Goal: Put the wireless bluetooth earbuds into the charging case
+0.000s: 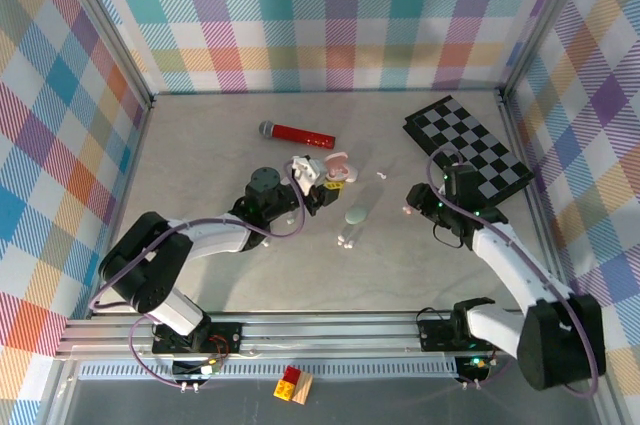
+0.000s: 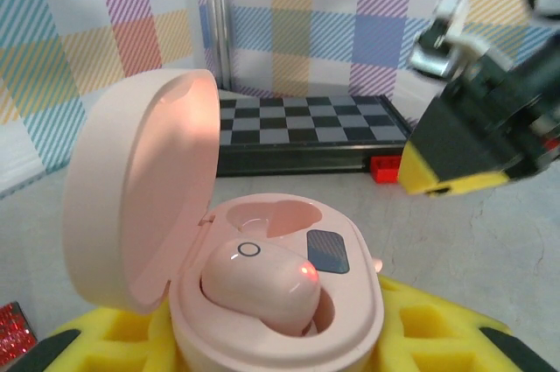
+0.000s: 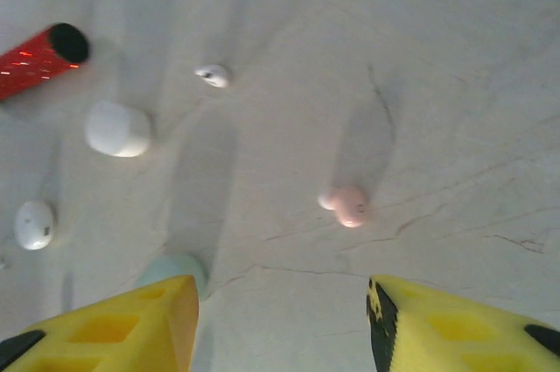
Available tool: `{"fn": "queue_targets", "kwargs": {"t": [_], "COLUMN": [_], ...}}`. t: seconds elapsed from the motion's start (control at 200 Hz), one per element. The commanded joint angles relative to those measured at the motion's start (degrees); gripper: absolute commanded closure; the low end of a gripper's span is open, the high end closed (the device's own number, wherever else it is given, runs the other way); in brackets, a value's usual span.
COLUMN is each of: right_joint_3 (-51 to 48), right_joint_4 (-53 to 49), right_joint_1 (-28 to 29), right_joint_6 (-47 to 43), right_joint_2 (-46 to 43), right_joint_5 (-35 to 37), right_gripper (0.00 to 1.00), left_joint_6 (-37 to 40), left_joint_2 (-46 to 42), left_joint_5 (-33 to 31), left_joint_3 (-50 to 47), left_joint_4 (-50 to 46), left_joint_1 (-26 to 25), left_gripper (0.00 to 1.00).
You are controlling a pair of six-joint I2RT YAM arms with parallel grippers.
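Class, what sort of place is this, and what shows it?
Probably a robot test cell in a lab: plaid panels wall in the table, the left arm and right arm are bolted to an aluminium rail, and a checkerboard lies back right.

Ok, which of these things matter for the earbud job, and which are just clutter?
Job: pink charging case, open, holding one pink earbud; loose pink earbud; white earbud; another white earbud; white case; green case.
Clutter: red microphone; checkerboard; toy bricks.
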Motion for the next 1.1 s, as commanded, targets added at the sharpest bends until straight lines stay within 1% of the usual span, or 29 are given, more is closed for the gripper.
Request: {"fn": "queue_targets", "kwargs": {"t": [0.0, 0.145, 0.31, 0.4, 0.505, 0.78, 0.955, 1.095], "right_joint_3": [-0.29, 2.70, 3.53, 3.63, 3.45, 3.40, 4.62, 6.55], "right_joint_4": [5.88, 7.32, 10.73, 11.77, 13.02, 13.59, 13.75, 13.66], "right_joint_1": [-1.83, -2.48, -2.48, -2.48, -2.40, -0.93, 2.24, 4.75], "right_joint_6": [-0.23, -5.19, -6.26, -6.95, -7.23, -8.50, -6.56, -7.55], "right_joint_2": [4.43, 12.51, 19.18, 21.79, 23.29, 24.57, 25.66, 26.86], "right_joint_5": [-4.85, -4.71, -6.22, -8.15, -10.88, -14.33, -14.36, -14.84], "right_gripper": [0.46, 0.42, 0.39, 0.38, 0.38, 0.38, 0.40, 0.40], "left_joint_6": [0.31, 0.01, 0.07, 0.00, 0.05, 0.07, -0.08, 0.19], "left_joint_2": [-2.74, -3.36, -4.35, -5.03, -5.51, -5.43, -5.60, -5.75], "left_joint_5": [1.67, 2.24, 2.79, 2.99, 3.25, 3.69, 3.69, 3.53], "left_joint_3": [-0.65, -0.75, -0.91, -1.19, -1.36, -1.19, -1.37, -1.72], "left_joint_4": [-0.44, -0.84, -1.41, -1.53, -1.97, -1.64, -1.54, -1.54], "left_joint_1": [0.32, 0.30, 0.30, 0.30, 0.30, 0.30, 0.30, 0.32], "left_gripper": [0.67, 0.67, 0.67, 0.67, 0.67, 0.67, 0.67, 0.67]}}
